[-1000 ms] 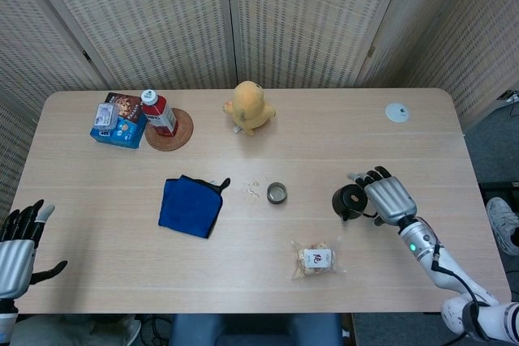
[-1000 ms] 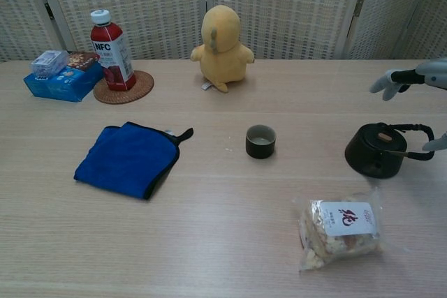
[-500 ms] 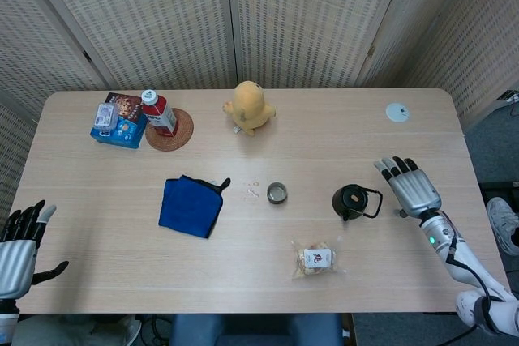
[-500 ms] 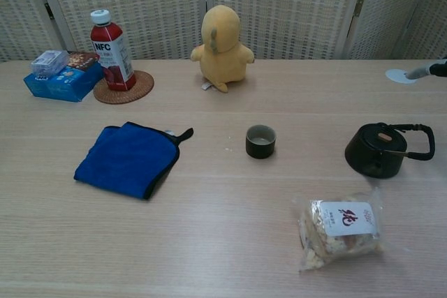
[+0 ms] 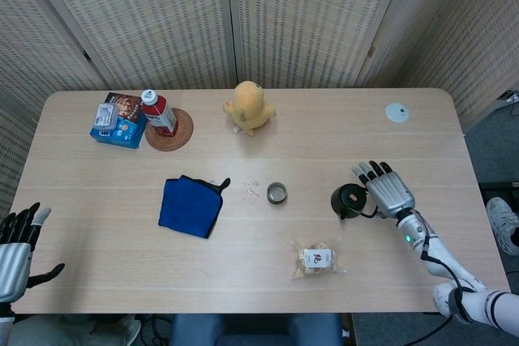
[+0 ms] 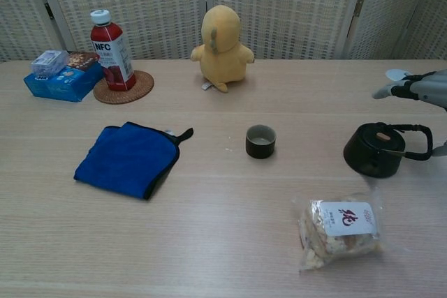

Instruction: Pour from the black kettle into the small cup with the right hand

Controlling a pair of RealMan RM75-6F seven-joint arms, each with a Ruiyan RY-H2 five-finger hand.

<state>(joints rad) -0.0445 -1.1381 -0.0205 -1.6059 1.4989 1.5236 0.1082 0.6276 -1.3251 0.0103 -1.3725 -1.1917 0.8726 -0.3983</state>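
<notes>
The black kettle (image 5: 348, 200) (image 6: 375, 151) stands on the table's right side, its handle pointing right. A small dark cup (image 5: 276, 193) (image 6: 260, 141) stands upright to its left, a short gap apart. My right hand (image 5: 386, 190) (image 6: 417, 88) hovers at the kettle's handle with fingers spread, holding nothing; I cannot tell whether it touches the handle. At the lower left, off the table's edge, my left hand (image 5: 18, 247) is open and empty, seen only in the head view.
A snack bag (image 5: 316, 258) (image 6: 339, 229) lies in front of the kettle. A blue cloth (image 5: 190, 205) lies left of the cup. A yellow plush (image 5: 249, 106), a red bottle (image 5: 159, 113) on a coaster, a blue box (image 5: 117, 121) and a white disc (image 5: 396, 112) sit farther back.
Half a second ago the right hand had drawn away to the right; it has now come back left to the kettle's handle. The kettle and cup stay put.
</notes>
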